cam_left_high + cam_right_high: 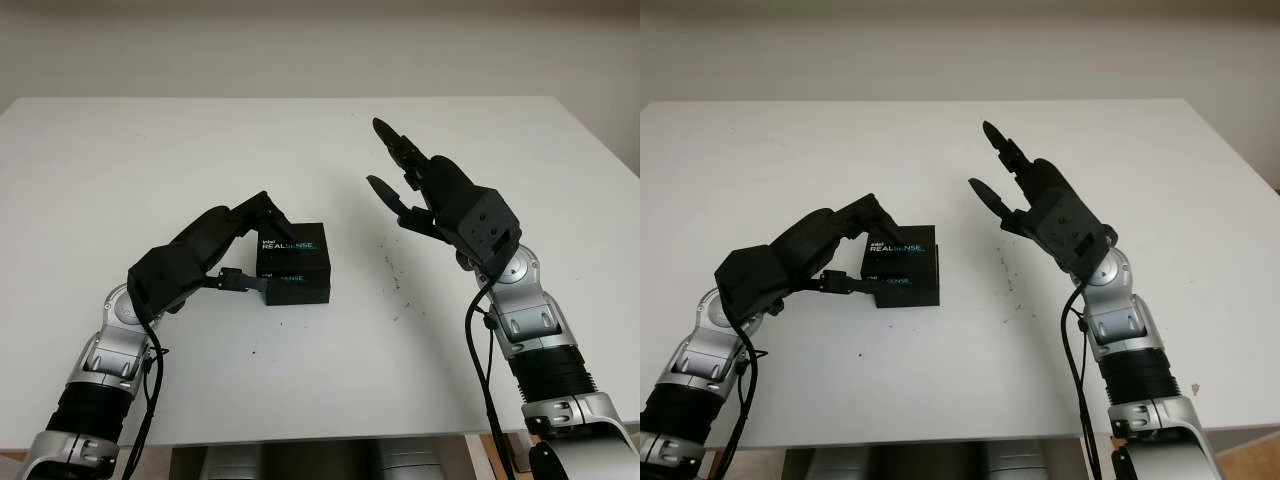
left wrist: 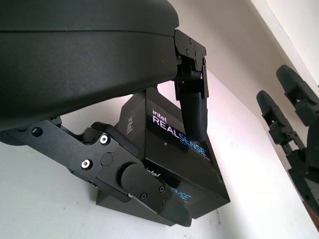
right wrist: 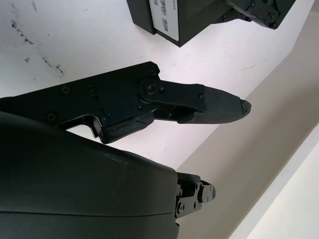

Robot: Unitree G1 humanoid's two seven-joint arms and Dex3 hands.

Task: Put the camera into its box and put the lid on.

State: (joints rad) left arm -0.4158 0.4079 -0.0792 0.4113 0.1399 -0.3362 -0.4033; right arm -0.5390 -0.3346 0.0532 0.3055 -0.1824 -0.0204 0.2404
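The left hand (image 1: 225,255) grasped the lidded black RealSense box (image 1: 293,264) on the white surface (image 1: 120,180); the right hand (image 1: 425,190) hovered released.

Matt black cardboard box (image 1: 293,263) on a smooth, lightly scuffed white table (image 1: 150,160)

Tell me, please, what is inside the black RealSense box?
That is hidden: the lid sits on the box, gripped by the left hand. The right hand is open above the table.
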